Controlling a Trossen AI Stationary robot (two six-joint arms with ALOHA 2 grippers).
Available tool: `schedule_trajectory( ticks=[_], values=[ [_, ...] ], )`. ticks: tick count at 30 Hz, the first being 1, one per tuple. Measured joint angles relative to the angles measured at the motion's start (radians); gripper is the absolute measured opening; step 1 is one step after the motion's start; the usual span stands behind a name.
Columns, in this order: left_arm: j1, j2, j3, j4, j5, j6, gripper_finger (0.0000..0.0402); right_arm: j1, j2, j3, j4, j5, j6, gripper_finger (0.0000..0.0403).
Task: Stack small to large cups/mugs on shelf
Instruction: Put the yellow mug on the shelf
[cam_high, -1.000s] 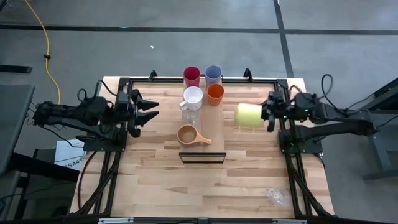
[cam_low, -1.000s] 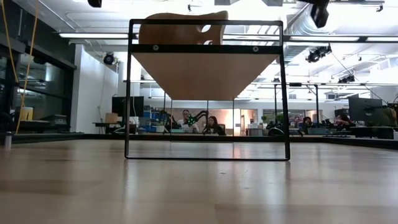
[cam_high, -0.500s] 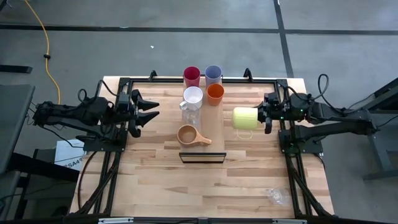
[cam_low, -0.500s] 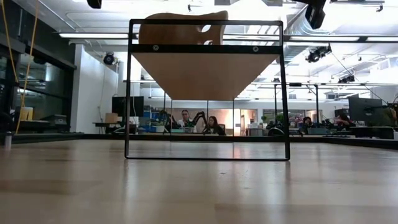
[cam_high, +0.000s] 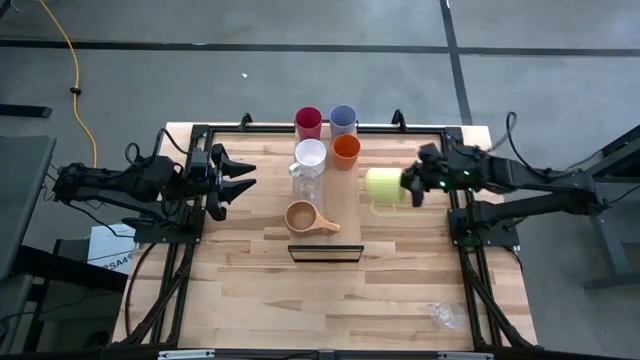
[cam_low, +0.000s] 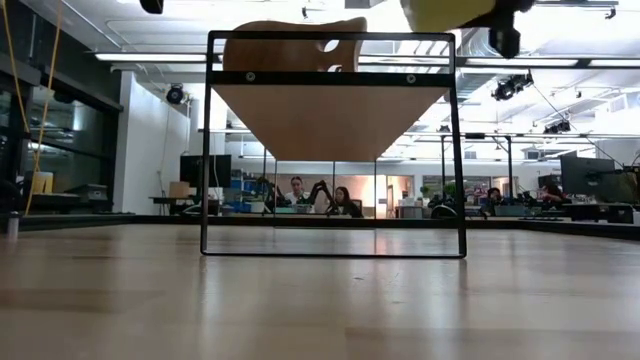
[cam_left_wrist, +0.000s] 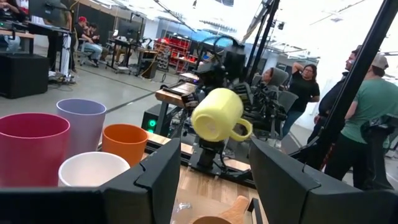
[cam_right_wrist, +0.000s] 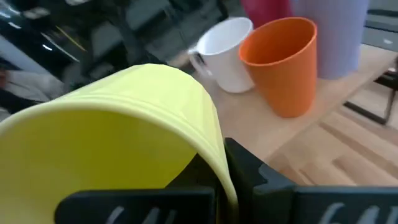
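Note:
The shelf (cam_high: 348, 205) runs down the table's middle on a black frame (cam_low: 456, 150). On it stand a red cup (cam_high: 308, 122), a lavender cup (cam_high: 343, 119), a white mug (cam_high: 310, 153), an orange cup (cam_high: 346, 150), a clear glass (cam_high: 306, 180) and a wooden handled cup (cam_high: 303, 217). My right gripper (cam_high: 408, 186) is shut on a yellow mug (cam_high: 382, 186), held on its side just right of the shelf and above it. My left gripper (cam_high: 245, 175) waits open, left of the shelf, fingers level. My right gripper pinches the yellow mug's wall at the rim (cam_right_wrist: 214, 146), one finger (cam_right_wrist: 252, 177) outside it and the other seemingly inside. The fingers come from the table's right, slanting a little down. The mug is lifted clear, on its side, base (cam_left_wrist: 208, 121) toward the left arm, handle (cam_left_wrist: 241, 130) hanging low.
A clear glass-like thing (cam_high: 443, 315) lies on the tabletop near the front right corner. The wooden tabletop (cam_high: 250, 290) is bare in front of the shelf. People sit and stand in the room beyond (cam_left_wrist: 367, 124).
My right gripper has carried the yellow mug toward the table's left, nearer the shelf, tipping its fingers somewhat down and rolling the wrist. The mug now shows at the top of the low view.

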Motion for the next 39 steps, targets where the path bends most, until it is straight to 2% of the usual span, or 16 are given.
schedule_trajectory(
  ticks=[4,10,15,20,26,39],
  values=[
    [0.000,0.000,0.000,0.000,0.000,0.000,0.0179,-0.024,0.170,0.205,-0.142,-0.002,-0.028,0.0000],
    [0.000,0.000,0.000,0.000,0.000,0.000,0.0179,-0.075,0.461,0.539,-0.556,-0.009,-0.027,0.0000],
    [0.000,0.000,0.000,0.001,0.000,0.000,0.0179,-0.084,0.650,0.695,-0.736,-0.073,-0.019,0.0000],
    [0.000,0.000,0.000,0.001,0.000,0.000,0.0179,-0.085,0.781,0.779,-0.793,-0.081,0.010,0.0000],
    [0.000,0.000,0.000,0.001,0.000,0.000,0.0179,-0.085,0.873,0.831,-0.819,-0.099,0.045,0.0000],
    [0.000,0.000,0.000,0.003,0.001,0.000,0.0179,-0.090,0.898,0.831,-0.802,-0.102,0.049,0.0000]
  ],
)
